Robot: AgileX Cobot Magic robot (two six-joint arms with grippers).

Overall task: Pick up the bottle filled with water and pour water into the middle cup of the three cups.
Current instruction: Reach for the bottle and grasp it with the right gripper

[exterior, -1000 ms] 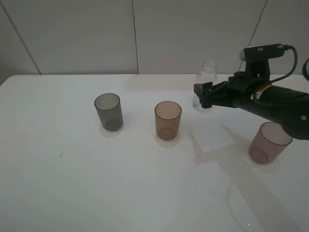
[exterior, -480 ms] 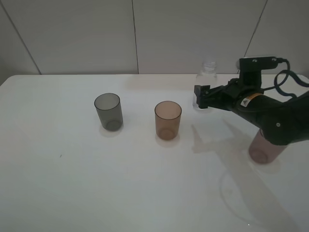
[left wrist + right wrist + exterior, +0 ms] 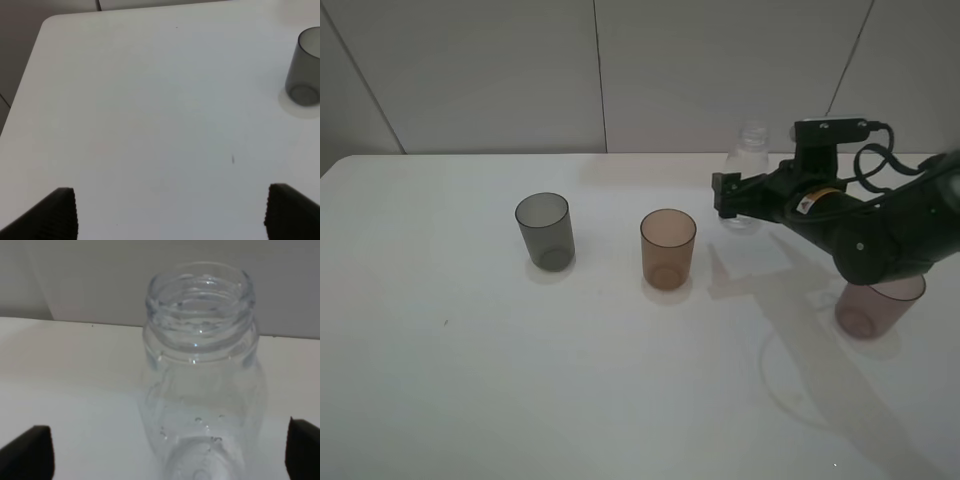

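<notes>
White table [image 3: 440,400]: right end effector [image 3: 734,197], jaws apart, faces the upright bottle [image 3: 751,150], ungripped; lifting and pouring into the middle cup [image 3: 668,248] remain.

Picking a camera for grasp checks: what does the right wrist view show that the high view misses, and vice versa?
Right wrist only: the bottle's open threaded neck and the droplets inside, close up. High view only: the grey cup, amber cup, pink cup and the right arm. Both: the bottle, the open right pincer, the table and the wall.
</notes>
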